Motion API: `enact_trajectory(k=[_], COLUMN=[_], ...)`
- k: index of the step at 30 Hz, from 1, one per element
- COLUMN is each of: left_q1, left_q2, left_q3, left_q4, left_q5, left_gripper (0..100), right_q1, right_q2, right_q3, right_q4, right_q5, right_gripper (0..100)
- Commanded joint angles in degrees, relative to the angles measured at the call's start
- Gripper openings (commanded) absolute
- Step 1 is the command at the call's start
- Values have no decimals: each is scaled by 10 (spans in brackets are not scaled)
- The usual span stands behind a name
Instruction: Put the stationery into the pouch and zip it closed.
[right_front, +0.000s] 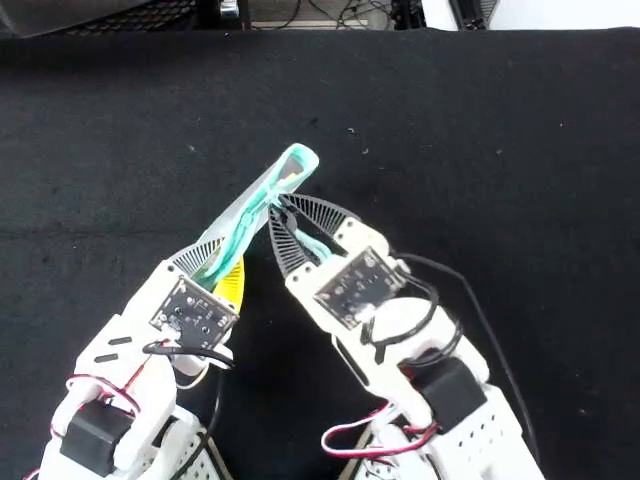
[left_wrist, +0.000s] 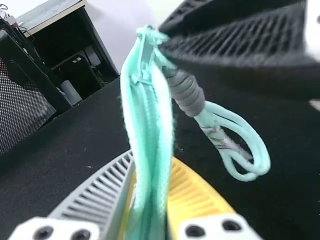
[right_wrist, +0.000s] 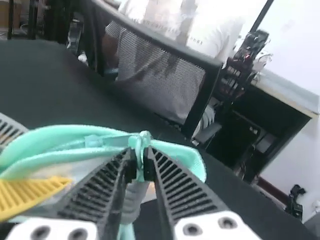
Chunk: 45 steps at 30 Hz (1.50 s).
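Over the black tabletop, the mint pouch stands on edge between both arms. The grey-and-yellow left tool is clamped on its near end. The black right tool pinches the zip pull farther along, its cord loop dangling.

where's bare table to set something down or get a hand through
Bare table runs wide beyond the pouch tip to the back edge, and also outside the left arm and outside the right arm. Crowded: the near middle, where both arms' jaws meet on the pouch; the gap between the arms is narrow.
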Motion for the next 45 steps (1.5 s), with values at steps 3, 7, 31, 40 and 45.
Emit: enact_trajectory(k=[3,7,31,40,45], left_q1=[-3,-3,-3,-3,-3], left_q2=[0,0,0,0,0], left_q3=[5,5,5,5,5], left_q4=[8,8,8,8,8], left_q5=[4,4,4,4,4], left_gripper=[30,30,30,30,30], right_q1=[15,15,15,13,12], right_q2=[-12,-11,-9,76,77], right_q3=[-23,-22,16,-7,-29], right_q4=[2,0,-60,-88,-84], right_q5=[-6,-6,-4,-4,-5], right_gripper=[21,21,74,74,71])
